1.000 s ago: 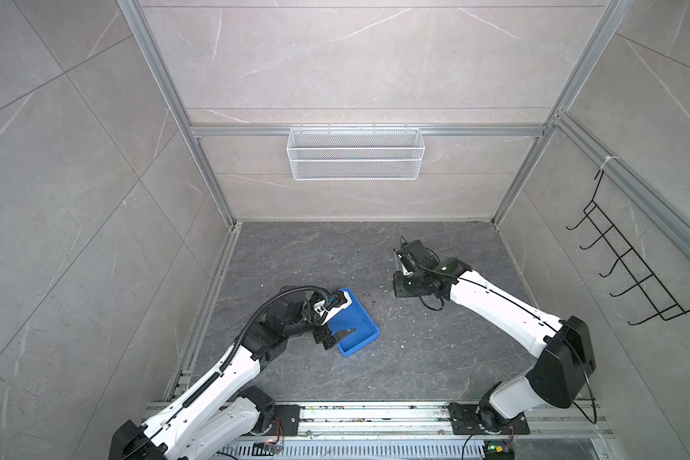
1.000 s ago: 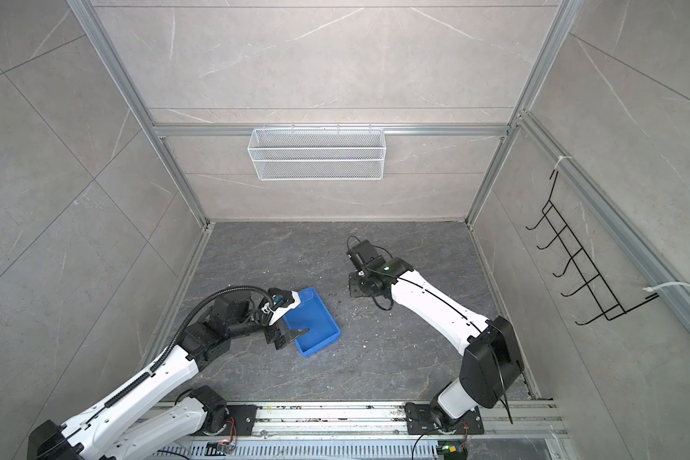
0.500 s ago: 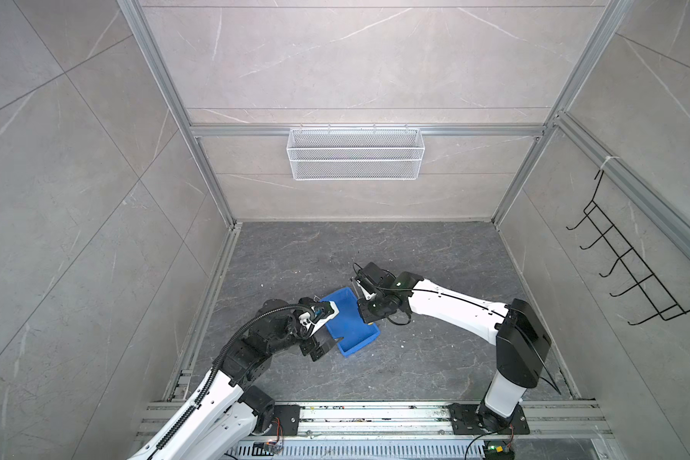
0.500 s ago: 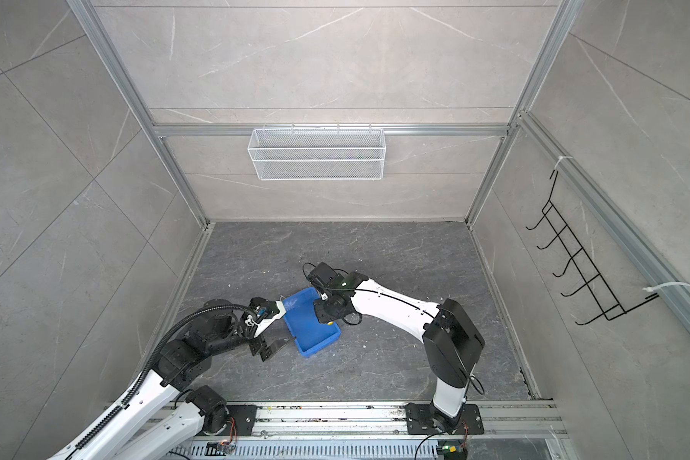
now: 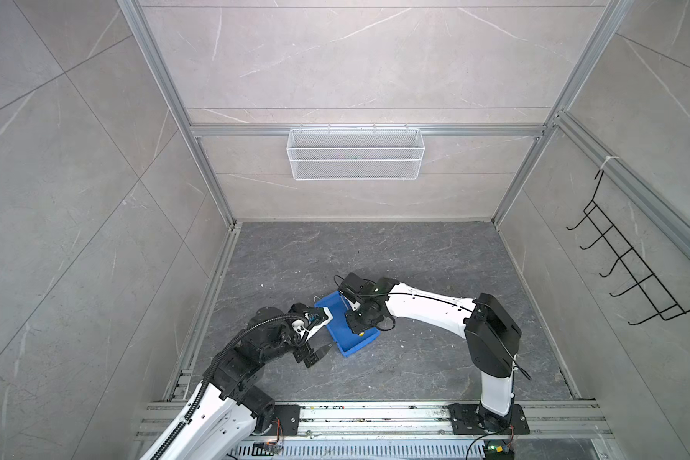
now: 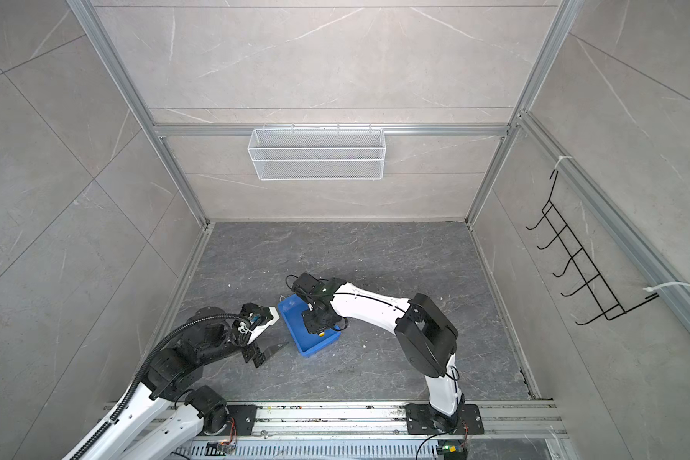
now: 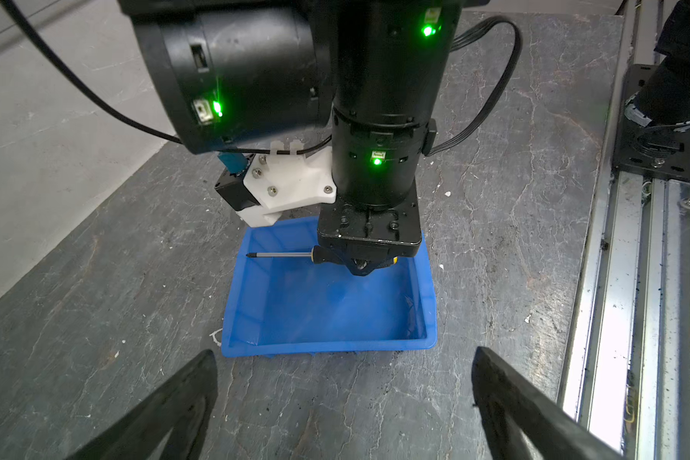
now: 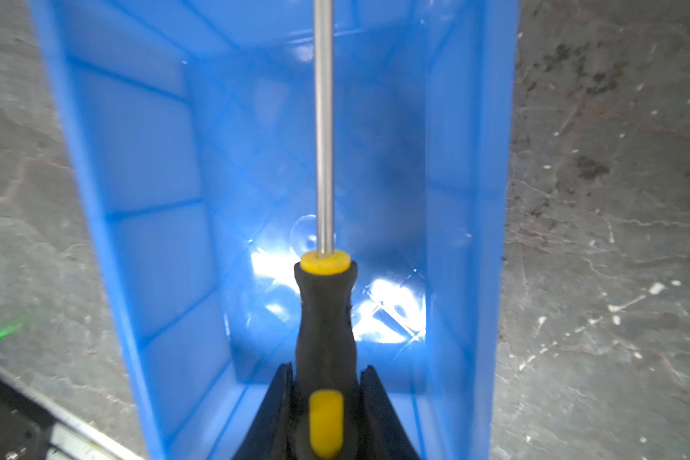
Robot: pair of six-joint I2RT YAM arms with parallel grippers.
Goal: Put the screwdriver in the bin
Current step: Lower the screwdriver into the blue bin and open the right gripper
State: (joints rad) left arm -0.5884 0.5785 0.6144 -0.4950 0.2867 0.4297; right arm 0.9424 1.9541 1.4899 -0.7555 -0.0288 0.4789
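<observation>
Screwdriver (image 8: 324,310) gripped in R hand (image 8: 327,368), over bin (image 8: 490,199).

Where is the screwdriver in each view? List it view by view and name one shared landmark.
In a top view: the screwdriver shows only its yellow end, under the right arm.
In a top view: likewise, a yellow spot.
Left wrist: mid-picture, shaft sticking out of the right pincer.
Right wrist: centre, handle clamped, shaft running away from the camera.
Shared landmark: the blue bin beneath it.
</observation>
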